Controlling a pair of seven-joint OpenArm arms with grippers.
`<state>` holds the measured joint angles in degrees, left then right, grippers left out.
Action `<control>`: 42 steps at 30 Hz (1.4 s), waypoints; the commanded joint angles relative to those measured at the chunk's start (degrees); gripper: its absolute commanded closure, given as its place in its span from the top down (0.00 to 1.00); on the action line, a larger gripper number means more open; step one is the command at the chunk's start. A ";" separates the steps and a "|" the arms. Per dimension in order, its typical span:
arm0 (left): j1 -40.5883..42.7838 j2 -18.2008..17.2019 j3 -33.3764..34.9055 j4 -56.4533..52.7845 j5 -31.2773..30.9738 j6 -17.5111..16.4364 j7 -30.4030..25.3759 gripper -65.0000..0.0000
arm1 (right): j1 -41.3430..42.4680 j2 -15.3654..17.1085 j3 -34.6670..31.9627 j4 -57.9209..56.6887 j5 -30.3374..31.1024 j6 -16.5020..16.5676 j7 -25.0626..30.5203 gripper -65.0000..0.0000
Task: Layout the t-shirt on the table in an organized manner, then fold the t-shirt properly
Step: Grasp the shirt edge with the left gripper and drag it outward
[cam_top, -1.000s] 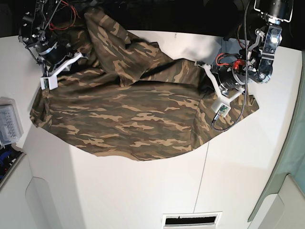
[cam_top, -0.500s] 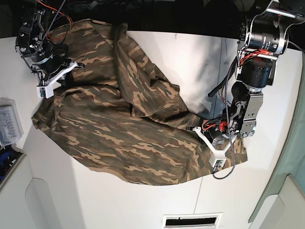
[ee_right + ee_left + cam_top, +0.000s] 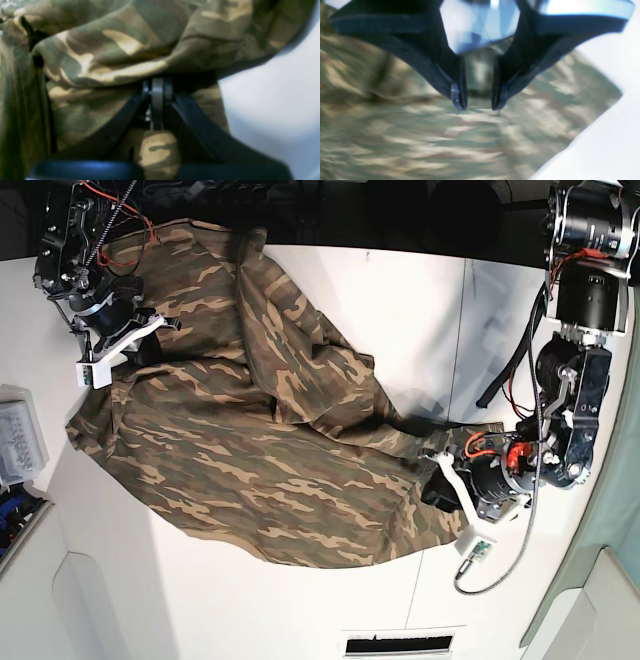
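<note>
Here the left tool (image 3: 475,108) hovers over the t-shirt (image 3: 250,450) with jaws parted, while the right tool (image 3: 157,86) pinches camouflage cloth on the worktop (image 3: 300,600).

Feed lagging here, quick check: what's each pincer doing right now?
Left pincer: open, over the camouflage t-shirt, nothing between its fingers.
Right pincer: shut on the t-shirt.

Left hand (image 3: 478,108) is seen with jaws parted a little, tips just above the shirt (image 3: 420,140), nothing pinched between them. View is blurred. Camo cloth fills most of the frame; bare white worktop (image 3: 607,150) is seen at right.
</note>
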<state>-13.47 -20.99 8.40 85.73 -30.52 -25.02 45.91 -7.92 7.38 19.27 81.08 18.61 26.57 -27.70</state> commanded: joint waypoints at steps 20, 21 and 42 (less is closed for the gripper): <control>7.80 10.10 7.13 -3.23 4.98 -1.44 -8.33 0.44 | 0.66 0.37 0.11 0.81 0.90 0.28 -0.35 0.00; 6.95 10.58 7.13 -4.35 5.18 -1.44 -8.44 0.44 | 0.76 0.37 0.11 0.81 0.90 0.26 -0.37 0.00; 3.82 11.47 18.25 -7.56 10.27 -0.42 -8.41 0.02 | 0.92 0.37 0.11 0.81 0.90 0.31 -0.46 0.00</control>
<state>-8.45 -9.67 26.81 77.25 -19.53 -25.52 38.52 -7.64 7.29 19.27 81.08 18.61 26.59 -29.21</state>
